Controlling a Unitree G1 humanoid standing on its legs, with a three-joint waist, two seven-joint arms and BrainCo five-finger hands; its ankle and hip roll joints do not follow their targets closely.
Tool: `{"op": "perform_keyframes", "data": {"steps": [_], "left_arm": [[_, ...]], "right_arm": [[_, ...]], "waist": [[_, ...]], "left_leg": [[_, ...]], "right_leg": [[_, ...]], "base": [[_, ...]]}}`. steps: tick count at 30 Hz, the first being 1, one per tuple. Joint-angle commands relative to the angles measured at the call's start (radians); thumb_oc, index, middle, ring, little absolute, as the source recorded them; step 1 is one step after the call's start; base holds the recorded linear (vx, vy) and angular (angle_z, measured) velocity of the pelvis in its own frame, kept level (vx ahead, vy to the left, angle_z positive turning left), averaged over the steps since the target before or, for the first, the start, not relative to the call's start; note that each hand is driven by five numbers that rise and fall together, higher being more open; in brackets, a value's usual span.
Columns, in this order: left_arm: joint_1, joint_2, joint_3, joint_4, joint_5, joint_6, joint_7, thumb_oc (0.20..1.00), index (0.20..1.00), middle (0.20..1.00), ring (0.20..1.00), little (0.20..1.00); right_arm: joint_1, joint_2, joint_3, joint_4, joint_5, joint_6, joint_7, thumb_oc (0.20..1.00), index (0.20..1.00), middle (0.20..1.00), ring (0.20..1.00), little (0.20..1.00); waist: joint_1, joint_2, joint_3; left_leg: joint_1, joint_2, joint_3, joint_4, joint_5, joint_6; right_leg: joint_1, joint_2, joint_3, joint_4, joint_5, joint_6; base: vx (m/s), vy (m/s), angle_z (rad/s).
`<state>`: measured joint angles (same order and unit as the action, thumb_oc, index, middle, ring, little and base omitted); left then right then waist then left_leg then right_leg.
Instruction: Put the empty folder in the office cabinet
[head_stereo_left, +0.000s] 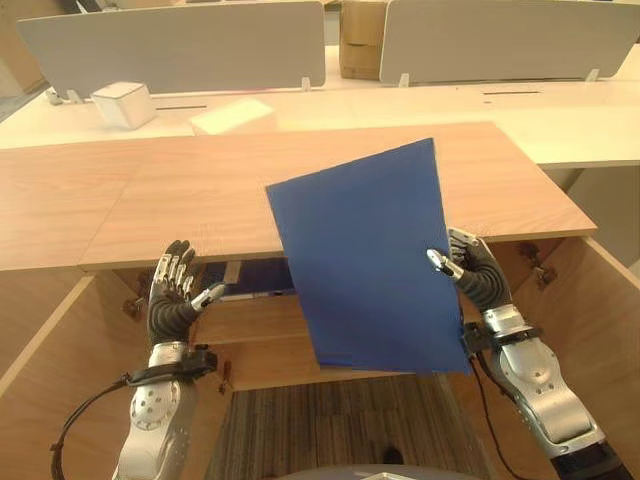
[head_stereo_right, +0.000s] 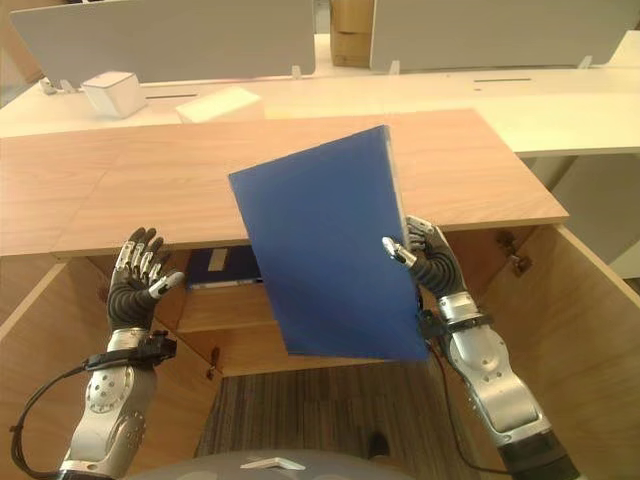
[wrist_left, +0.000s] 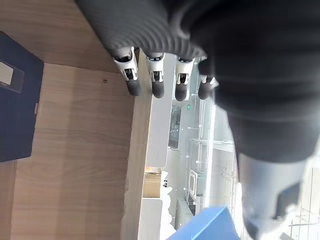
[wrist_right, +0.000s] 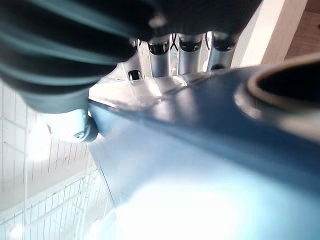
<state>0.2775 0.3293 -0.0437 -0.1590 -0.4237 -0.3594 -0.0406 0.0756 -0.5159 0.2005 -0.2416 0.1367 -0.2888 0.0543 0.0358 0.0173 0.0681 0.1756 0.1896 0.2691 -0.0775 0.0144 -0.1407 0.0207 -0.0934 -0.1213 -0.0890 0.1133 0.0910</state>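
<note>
Blue folder (head_stereo_left: 375, 265) held up in air, tilted, in front of cabinet (head_stereo_left: 330, 200) top, above open cabinet mouth. Pinched at its right edge by right hand (head_stereo_left: 468, 268): thumb on near face, fingers behind. Left hand (head_stereo_left: 175, 295) off to the side, well apart from folder, fingers straight and relaxed, holding nothing, near left door (head_stereo_left: 40, 380).

Inside cabinet: shelf (head_stereo_left: 250, 320) w/ a dark binder (head_stereo_right: 222, 266) lying flat already.

Handling, by judgement: light, thick, flat; looks fairly stiff but prob. flexes when held by one edge only. Cover looks smooth, so likely slippery in a pinch grip. Not fragile, corners may bend if knocked on the cabinet edge. Best hold: mid-edge as now, w/ left hand supporting opposite edge. Needs tipping flatter before sliding onto shelf.
</note>
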Motion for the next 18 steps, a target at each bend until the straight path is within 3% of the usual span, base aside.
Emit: {"op": "perform_keyframes", "data": {"steps": [1, 9, 18], "left_arm": [[-0.007, 0.132, -0.008, -0.04, 0.079, -0.089, 0.024, 1.0, 1.0, 1.0, 1.0, 1.0], [0.073, 0.196, -0.054, 0.028, 0.187, -0.118, 0.066, 1.0, 1.0, 1.0, 1.0, 1.0], [0.134, 0.386, -0.166, 0.076, 0.27, -0.17, 0.163, 1.0, 1.0, 1.0, 1.0, 1.0]], "right_arm": [[-0.05, -0.036, 0.007, -0.095, -0.066, -0.107, -0.031, 0.2, 0.2, 0.2, 0.2, 0.2], [0.038, -0.142, 0.087, -0.083, -0.201, -0.126, -0.049, 0.2, 0.2, 0.2, 0.2, 0.2], [0.058, -0.348, 0.228, -0.044, -0.375, -0.159, -0.156, 0.2, 0.2, 0.2, 0.2, 0.2]], "waist": [[-0.014, -0.073, -0.028], [-0.014, -0.07, -0.015], [-0.007, -0.058, 0.059]], "left_leg": [[-0.05, 0.017, -0.052, -0.01, -0.002, 0.016], [-0.048, 0.015, -0.057, -0.01, -0.003, 0.013], [-0.086, 0.009, -0.073, -0.01, 0.018, 0.006]], "right_leg": [[0.066, -0.132, -0.005, 0.005, -0.036, 0.098], [0.071, -0.136, -0.017, 0.007, -0.038, 0.107], [0.04, -0.145, -0.031, 0.011, -0.025, 0.124]], "base": [[0.0, 0.0, 0.0], [0.0, 0.0, 0.0], [-0.04, 0.005, 0.06]]}}
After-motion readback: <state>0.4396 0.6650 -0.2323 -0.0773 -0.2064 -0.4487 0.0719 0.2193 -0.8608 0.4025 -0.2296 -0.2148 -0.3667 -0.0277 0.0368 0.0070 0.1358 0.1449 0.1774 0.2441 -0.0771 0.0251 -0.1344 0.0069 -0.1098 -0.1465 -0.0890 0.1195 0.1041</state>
